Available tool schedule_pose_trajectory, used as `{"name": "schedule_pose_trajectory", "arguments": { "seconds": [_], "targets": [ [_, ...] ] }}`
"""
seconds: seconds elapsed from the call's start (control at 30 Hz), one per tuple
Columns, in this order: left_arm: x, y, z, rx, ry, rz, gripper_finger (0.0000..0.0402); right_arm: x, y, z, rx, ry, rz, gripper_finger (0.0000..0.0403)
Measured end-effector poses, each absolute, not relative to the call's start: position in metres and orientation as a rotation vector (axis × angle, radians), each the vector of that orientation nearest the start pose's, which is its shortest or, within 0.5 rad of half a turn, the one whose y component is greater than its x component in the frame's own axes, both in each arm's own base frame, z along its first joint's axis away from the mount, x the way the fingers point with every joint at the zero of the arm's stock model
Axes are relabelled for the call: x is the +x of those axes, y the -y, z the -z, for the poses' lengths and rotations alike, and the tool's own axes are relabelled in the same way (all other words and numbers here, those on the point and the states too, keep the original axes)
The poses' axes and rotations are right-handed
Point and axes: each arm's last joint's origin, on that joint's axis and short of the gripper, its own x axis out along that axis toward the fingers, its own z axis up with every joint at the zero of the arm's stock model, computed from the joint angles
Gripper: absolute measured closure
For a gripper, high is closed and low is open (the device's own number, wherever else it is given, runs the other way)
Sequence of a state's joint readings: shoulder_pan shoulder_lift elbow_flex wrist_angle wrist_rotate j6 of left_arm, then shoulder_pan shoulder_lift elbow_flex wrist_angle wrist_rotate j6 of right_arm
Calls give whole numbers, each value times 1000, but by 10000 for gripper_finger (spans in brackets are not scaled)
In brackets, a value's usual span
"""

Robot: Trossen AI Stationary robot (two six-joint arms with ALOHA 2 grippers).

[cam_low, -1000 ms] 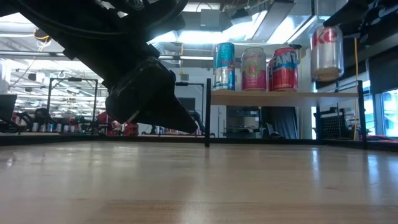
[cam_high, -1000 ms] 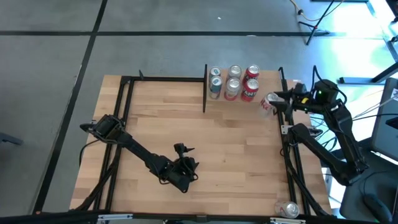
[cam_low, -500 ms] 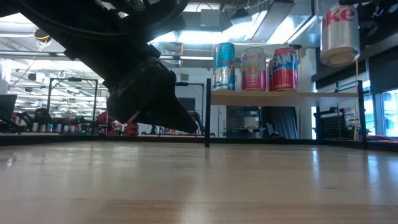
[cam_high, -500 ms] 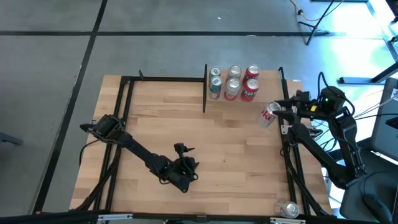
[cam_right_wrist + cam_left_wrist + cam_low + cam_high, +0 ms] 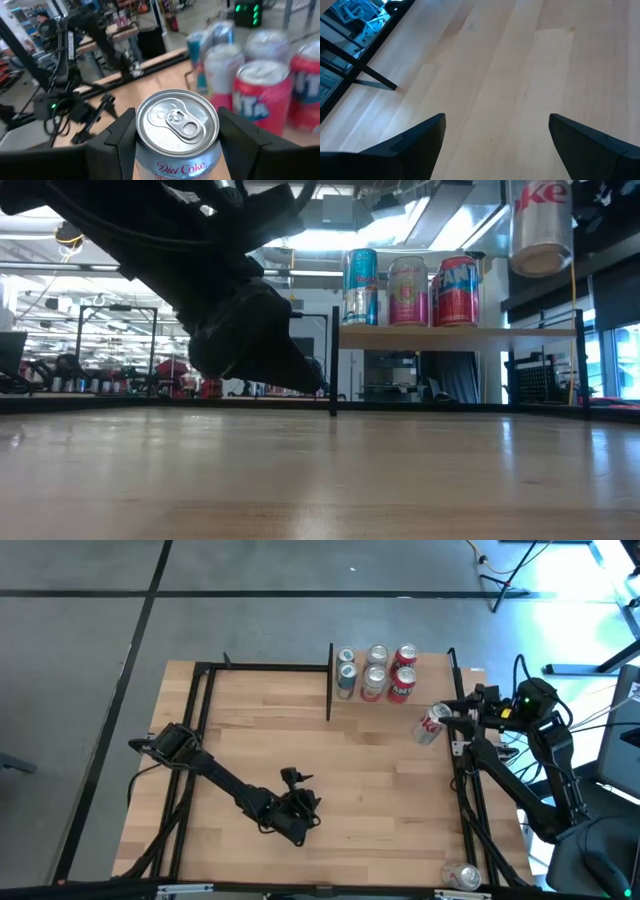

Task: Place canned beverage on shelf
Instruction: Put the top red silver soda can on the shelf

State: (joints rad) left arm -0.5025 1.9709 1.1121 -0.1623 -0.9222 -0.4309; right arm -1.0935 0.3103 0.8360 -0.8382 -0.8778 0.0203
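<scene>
A silver Diet Coke can (image 5: 431, 726) (image 5: 540, 225) hangs in the air near the table's right edge, just in front of the shelf (image 5: 432, 675) (image 5: 455, 334). My right gripper (image 5: 440, 721) (image 5: 177, 125) is shut on it. Several cans (image 5: 375, 672) (image 5: 410, 290) stand on their bases in two rows on the shelf board. My left gripper (image 5: 300, 820) (image 5: 496, 120) waits open, low over the table's near middle, with nothing between its fingers. My right gripper pinches the can's side wall (image 5: 145, 162) just below the top rim, one finger (image 5: 117, 137) on each side. The fingers come about level from the table's right side. The can is lifted clear, higher than the shelf board, near upright with its tab end up.
A black metal frame (image 5: 200, 720) runs round the tabletop, with upright posts (image 5: 329, 680) at the shelf's sides. Another can (image 5: 462, 876) lies at the table's near right corner. Bare wood lies between the two arms.
My right gripper has carried the can up and a little toward the table's near edge, away from the shelf's right post, while turning. The can stays in the hold and now hangs higher than the shelf cans. My left arm has barely shifted.
</scene>
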Motion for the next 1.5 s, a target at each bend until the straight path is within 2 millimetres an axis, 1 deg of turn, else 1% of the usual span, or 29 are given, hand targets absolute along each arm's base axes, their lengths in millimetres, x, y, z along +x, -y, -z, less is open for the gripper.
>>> {"name": "schedule_pose_trajectory", "arguments": {
  "seconds": [0.17, 0.33, 0.47, 0.53, 0.63, 0.73, 0.83, 0.97, 1.1, 1.27, 1.5],
  "targets": [
    [339, 157, -128, 265, -668, -539, 52, 39, 27, -340, 245, -130, 239, 197],
    [341, 156, -129, 272, -658, -531, 52, 48, 47, -343, 233, -148, 287, 200],
    [342, 157, -130, 283, -653, -523, 52, 55, 61, -341, 246, -179, 290, 198],
    [342, 157, -130, 283, -653, -523, 52, 57, 64, -342, 234, -175, 284, 198],
    [342, 157, -130, 283, -653, -523, 52, 60, 63, -347, 174, -146, 250, 200],
    [342, 157, -130, 283, -653, -523, 52, 66, 59, -351, 141, -125, 187, 200],
    [342, 157, -130, 283, -653, -523, 52, 75, 55, -349, 151, -149, 129, 199],
    [342, 157, -130, 283, -652, -523, 52, 91, 49, -337, 178, -186, 81, 200],
    [342, 158, -130, 284, -652, -520, 52, 110, 39, -322, 194, -227, 35, 199],
    [342, 158, -130, 283, -651, -519, 52, 140, 19, -305, 171, -314, -13, 199],
    [339, 163, -130, 287, -648, -505, 53, 179, -21, -290, 76, -376, -61, 196]
  ]
}}
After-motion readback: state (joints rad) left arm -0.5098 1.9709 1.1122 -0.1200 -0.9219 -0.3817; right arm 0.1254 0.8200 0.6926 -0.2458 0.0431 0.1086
